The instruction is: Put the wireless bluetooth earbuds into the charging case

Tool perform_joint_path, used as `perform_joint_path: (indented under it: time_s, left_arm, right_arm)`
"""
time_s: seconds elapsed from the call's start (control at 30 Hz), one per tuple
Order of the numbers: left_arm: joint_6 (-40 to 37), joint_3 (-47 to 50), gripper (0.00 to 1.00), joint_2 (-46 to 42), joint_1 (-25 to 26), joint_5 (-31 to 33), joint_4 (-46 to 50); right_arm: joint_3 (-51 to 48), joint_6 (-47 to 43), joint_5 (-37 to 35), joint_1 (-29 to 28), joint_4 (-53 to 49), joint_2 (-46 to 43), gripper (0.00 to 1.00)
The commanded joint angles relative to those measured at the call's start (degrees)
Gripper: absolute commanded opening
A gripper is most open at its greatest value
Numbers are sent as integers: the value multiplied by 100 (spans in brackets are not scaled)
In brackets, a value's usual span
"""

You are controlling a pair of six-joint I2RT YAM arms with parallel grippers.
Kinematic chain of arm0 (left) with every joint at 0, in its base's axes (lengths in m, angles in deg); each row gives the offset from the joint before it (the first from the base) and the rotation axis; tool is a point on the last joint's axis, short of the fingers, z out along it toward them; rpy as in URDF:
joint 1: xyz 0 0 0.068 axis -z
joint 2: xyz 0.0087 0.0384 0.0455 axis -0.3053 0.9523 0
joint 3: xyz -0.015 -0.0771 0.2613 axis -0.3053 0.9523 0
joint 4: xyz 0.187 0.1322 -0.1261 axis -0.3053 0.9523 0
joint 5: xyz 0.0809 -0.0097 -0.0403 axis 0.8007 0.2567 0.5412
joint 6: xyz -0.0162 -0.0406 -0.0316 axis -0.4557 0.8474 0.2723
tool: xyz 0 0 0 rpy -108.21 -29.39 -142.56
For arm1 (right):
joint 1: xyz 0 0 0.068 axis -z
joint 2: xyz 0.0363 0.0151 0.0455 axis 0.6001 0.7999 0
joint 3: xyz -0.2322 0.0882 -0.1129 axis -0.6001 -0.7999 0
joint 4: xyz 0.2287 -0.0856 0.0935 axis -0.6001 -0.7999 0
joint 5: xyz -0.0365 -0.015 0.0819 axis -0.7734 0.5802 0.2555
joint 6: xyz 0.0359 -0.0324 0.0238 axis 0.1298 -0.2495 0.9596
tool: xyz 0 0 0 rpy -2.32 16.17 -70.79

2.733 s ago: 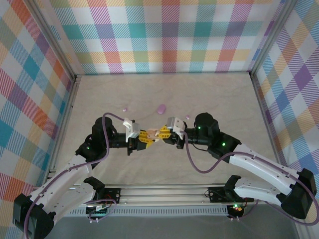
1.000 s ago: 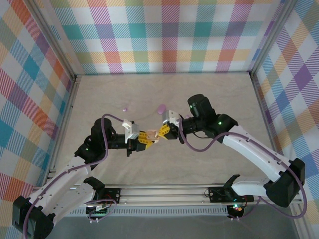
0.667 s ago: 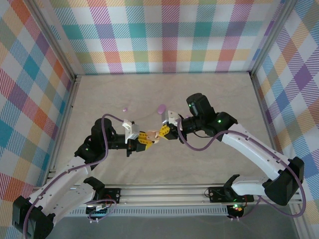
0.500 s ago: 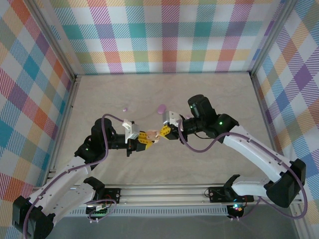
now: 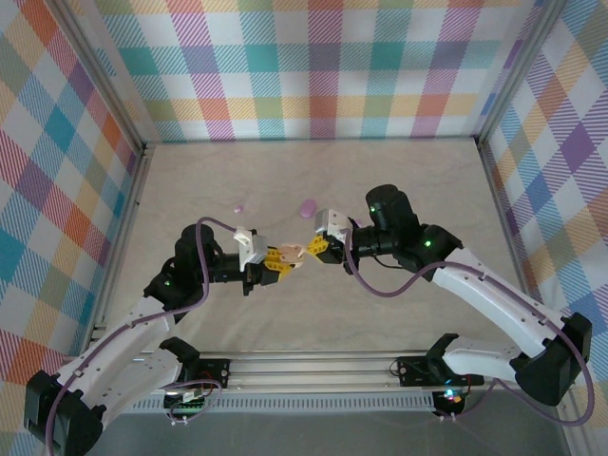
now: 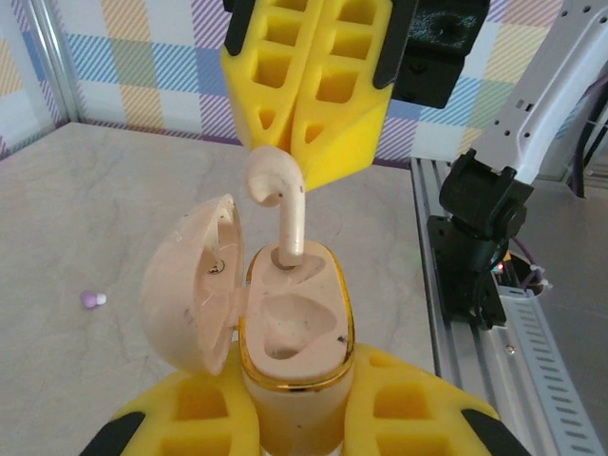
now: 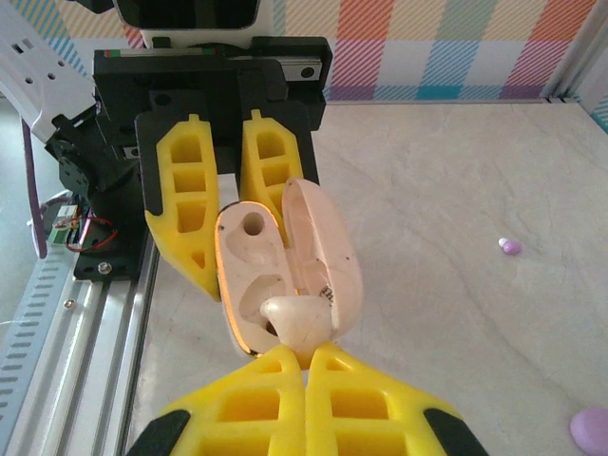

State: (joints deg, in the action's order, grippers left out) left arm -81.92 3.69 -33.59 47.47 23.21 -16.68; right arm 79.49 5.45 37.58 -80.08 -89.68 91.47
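The left pincer (image 5: 285, 258) is clamping the cream charging case (image 6: 290, 328) upright, its lid hanging open toward 9 o'clock; the right pincer (image 6: 302, 157) is pinching a cream-white earbud (image 6: 275, 185), whose stem is dipping into the case's 12 o'clock socket; both are facing tip to tip above a pale marbled worktop (image 5: 427, 180); a purple earbud (image 5: 237, 208) is lying at 10 o'clock, a purple oval (image 5: 306, 205) at 12; plaid walls (image 5: 323, 66) are enclosing everything; the bent arms are reaching in from 7 and 4 o'clock.
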Motion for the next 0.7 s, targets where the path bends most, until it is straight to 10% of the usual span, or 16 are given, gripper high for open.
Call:
perform_joint_path:
  time_s: [0.0, 0.67]
  left_arm:
    - [-194, -24, 0, -18, -51, 218, -202]
    - [-861, 372, 0, -140, -51, 1122, -999]
  right_arm:
    - [81, 63, 8, -48, 165, -68, 0]
    - [304, -7, -739, -57, 551, 230, 0]
